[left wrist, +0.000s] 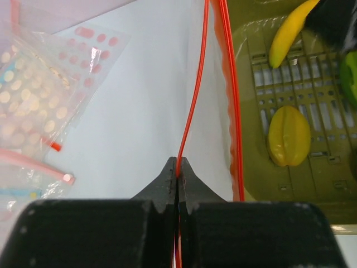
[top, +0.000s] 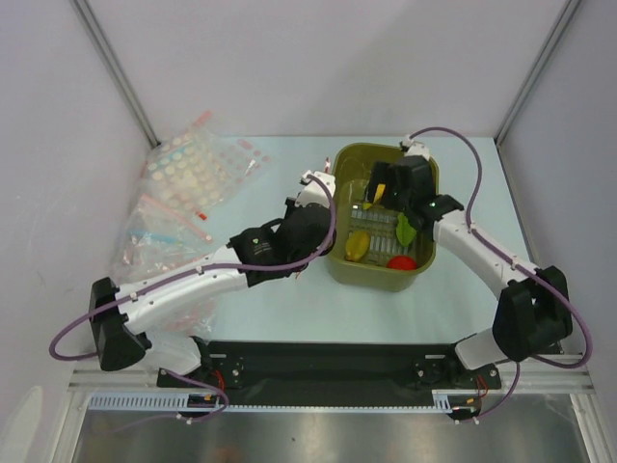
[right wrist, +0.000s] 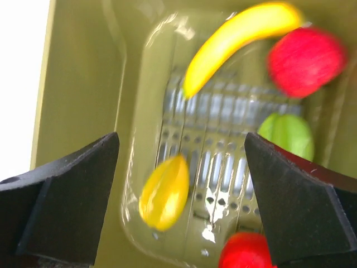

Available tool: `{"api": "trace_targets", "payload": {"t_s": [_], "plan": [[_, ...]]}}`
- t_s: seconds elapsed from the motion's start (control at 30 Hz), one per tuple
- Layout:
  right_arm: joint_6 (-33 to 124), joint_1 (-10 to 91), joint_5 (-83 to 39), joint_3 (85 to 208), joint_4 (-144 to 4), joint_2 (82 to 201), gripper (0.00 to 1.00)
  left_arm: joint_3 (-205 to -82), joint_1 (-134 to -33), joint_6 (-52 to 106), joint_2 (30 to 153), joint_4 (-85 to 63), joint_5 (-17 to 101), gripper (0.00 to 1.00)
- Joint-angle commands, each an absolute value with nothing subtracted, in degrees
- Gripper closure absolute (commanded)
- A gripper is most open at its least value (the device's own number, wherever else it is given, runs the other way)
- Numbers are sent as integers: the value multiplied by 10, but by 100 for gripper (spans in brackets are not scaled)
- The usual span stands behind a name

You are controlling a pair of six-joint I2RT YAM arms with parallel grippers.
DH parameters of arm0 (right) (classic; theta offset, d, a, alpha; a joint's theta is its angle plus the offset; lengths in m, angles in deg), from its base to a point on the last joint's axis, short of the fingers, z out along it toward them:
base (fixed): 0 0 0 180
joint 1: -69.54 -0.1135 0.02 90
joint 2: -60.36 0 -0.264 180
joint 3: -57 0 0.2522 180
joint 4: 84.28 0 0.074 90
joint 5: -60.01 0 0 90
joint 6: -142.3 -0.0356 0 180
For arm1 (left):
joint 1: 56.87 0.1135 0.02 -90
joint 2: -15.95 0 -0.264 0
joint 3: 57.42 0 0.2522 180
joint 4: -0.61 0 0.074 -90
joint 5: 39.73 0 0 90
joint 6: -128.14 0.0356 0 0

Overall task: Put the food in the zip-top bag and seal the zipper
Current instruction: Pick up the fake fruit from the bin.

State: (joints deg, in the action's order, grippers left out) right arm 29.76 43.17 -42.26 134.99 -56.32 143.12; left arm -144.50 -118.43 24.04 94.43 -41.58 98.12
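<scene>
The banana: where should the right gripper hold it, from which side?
Across its middle, from above. The banana is long and narrow, so the open right gripper can span its width; a red fruit crowds one end.

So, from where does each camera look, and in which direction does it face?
Top external: above and behind, looking down at the table; both arms show.
Left wrist: behind the left hand, facing along the zipper it pinches.
Right wrist: above the basket, facing down; open right hand frames it.
Shared: both wrist views see the banana.
</scene>
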Motion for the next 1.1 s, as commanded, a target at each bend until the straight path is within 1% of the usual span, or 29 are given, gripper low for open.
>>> {"api": "trace_targets", "payload": {"t_s": [0.0, 0.07, 0.1, 0.13, 0.17, 0.2, 0.23, 0.3, 0.33, 0.43, 0.6, 0.67, 0.83, 0.93, 0.97, 1.03, 1.07], "plan": [[241, 468, -406, 1389, -545, 1453, 0, -1483, -1180, 234, 963, -508, 1013, 100], [216, 469, -449, 1410, -544, 1482, 0, -1494, -1179, 252, 987, -515, 1054, 100], [205, 472, -454, 1430, -504, 1497, 0, -1508, -1177, 262, 1001, -528, 1061, 100], [201, 473, -458, 1450, -480, 1529, 1, -1555, -1176, 260, 1028, -572, 1067, 100], [203, 474, -468, 1497, -455, 1543, 3, -1582, -1176, 260, 1047, -595, 1081, 100], [206, 473, -476, 1524, -385, 1556, 3, -1607, -1176, 264, 1063, -617, 1087, 100], [207, 474, -488, 1550, -345, 1572, 3, -1654, -1177, 265, 1078, -661, 1092, 100], [210, 475, -515, 1606, -259, 1605, 3, -1699, -1176, 252, 1124, -710, 1110, 100], [209, 477, -521, 1610, -244, 1609, 2, -1739, -1177, 246, 1139, -751, 1111, 100], [208, 489, -512, 1569, -242, 1615, 4, -1756, -1176, 246, 1161, -752, 1080, 100], [222, 498, -529, 1508, -275, 1618, 6, -1720, -1178, 264, 1149, -694, 1028, 100], [229, 498, -537, 1485, -281, 1619, 5, -1698, -1177, 268, 1141, -663, 1005, 100], [247, 501, -542, 1454, -314, 1663, 5, -1678, -1178, 259, 1138, -637, 969, 100], [257, 503, -530, 1459, -321, 1677, 16, -1677, -1177, 252, 1137, -631, 962, 100], [259, 504, -527, 1459, -323, 1672, 25, -1676, -1178, 250, 1137, -629, 961, 100], [265, 503, -506, 1453, -329, 1640, 38, -1669, -1177, 244, 1133, -624, 960, 100], [272, 504, -497, 1448, -335, 1626, 50, -1668, -1178, 237, 1132, -623, 957, 100]]}}
